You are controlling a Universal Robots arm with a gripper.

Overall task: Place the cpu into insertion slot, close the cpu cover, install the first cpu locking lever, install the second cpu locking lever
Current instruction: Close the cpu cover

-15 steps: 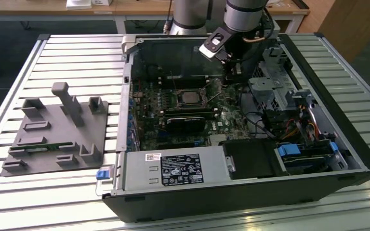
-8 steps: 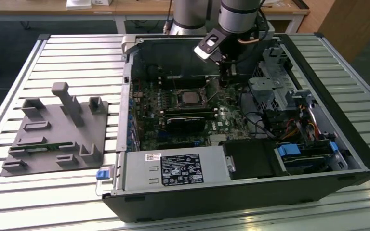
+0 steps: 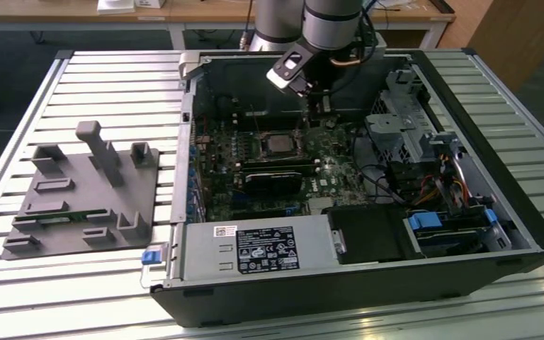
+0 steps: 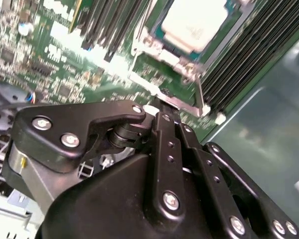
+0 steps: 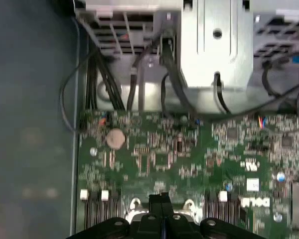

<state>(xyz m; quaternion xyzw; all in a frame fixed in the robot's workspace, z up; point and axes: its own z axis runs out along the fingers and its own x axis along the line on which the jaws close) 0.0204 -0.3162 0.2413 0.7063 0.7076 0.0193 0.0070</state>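
Tower case (image 3: 499,212) lies open on its side across the slatted table (image 3: 111,78), with a grey fixture tray (image 3: 74,205) beside it toward the table's edge at the exterior view's left. Inside, the green circuit board (image 3: 333,180) covers the case floor. A drive cage (image 3: 399,131) stands along the wall at the exterior view's right, and a black rectangular block (image 3: 274,178) sits mid-board. The insertion slot (image 3: 277,144) is just beyond that block, toward the case's far wall. The gripper (image 3: 321,117) hangs low over the board beside the slot's corner on the drive-cage side, so the slot lies from it toward the exterior view's left. In the second wrist view its fingers are pressed together with nothing visible between them, the tips right at the slot's silvery rim. The cpu (image 4: 192,22) lies seated in the slot, and the cpu cover (image 4: 157,50) appears to be down around it.
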